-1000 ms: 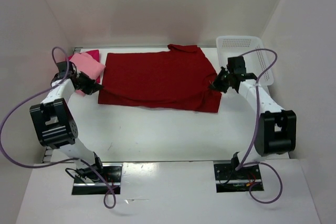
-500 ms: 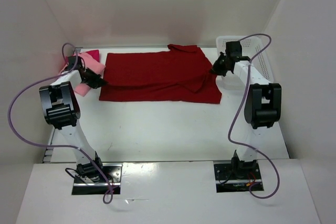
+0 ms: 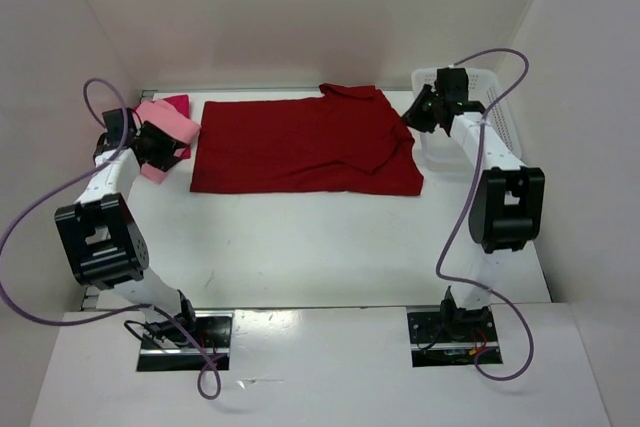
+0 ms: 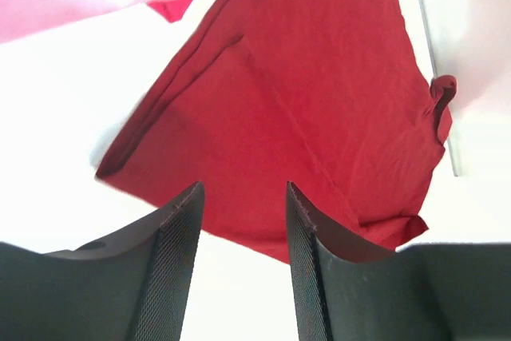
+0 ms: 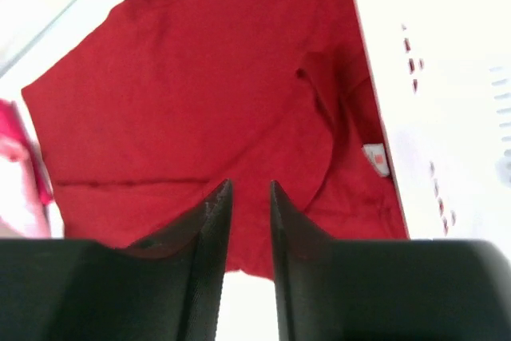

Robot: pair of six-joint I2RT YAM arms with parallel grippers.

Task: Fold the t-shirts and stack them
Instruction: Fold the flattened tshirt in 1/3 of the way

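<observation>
Dark red t-shirt lay flat, long axis running from left gripper to right gripper, collar nearest the right. Both had released its edges since earlier: left spread, right narrowly parted.

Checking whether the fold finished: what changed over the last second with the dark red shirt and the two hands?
The left hand and right hand pulled a layer of the dark red t-shirt toward the far wall, then let go and are closing beside it. The light pink t-shirt, magenta t-shirt and basket stayed put.
</observation>
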